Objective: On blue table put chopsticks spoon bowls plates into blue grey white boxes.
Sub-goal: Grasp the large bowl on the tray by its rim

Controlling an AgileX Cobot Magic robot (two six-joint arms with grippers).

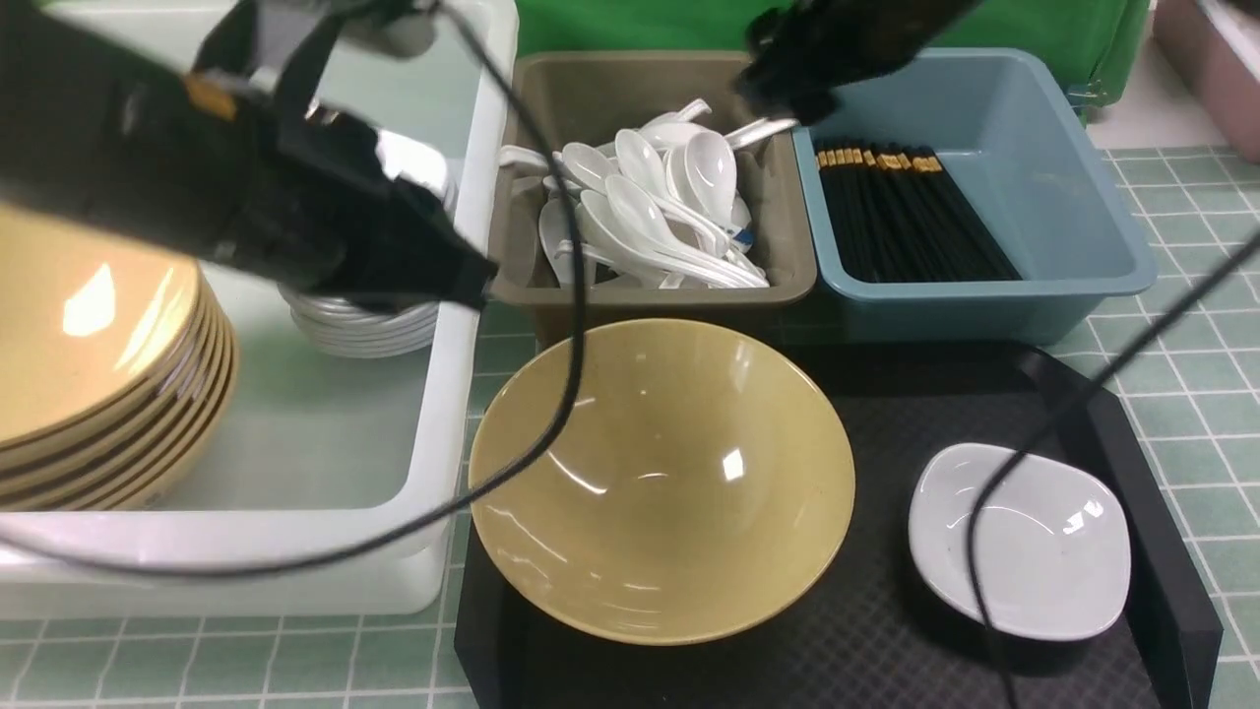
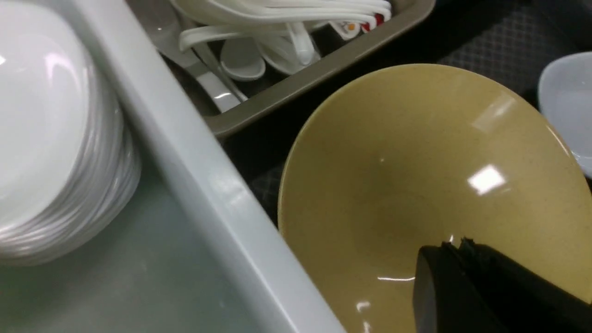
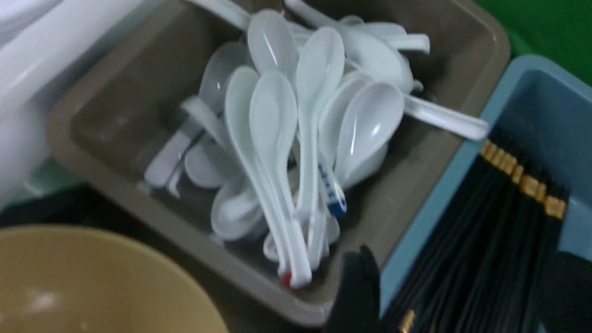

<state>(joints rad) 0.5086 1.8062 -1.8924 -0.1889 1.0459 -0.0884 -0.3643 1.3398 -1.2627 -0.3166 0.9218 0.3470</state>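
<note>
A large yellow bowl [image 1: 660, 473] and a small white dish [image 1: 1024, 537] sit on a black tray [image 1: 886, 630]. White spoons [image 1: 655, 202] fill the grey box [image 1: 650, 89], and one handle lies across its rim toward the blue box [image 1: 1043, 177]. Black chopsticks [image 1: 906, 217] lie in the blue box. My left gripper [image 2: 455, 245] is shut and empty, hanging over the bowl's near-left side by the white box [image 1: 295, 551]. My right gripper [image 3: 462, 286] is open and empty above the chopsticks [image 3: 499, 222], next to the wall between the grey and blue boxes.
The white box holds a stack of yellow plates [image 1: 98, 354] and a stack of white plates [image 1: 364, 325]. Black cables cross in front of the bowl and the dish. A green backdrop stands behind the boxes, on a tiled table top.
</note>
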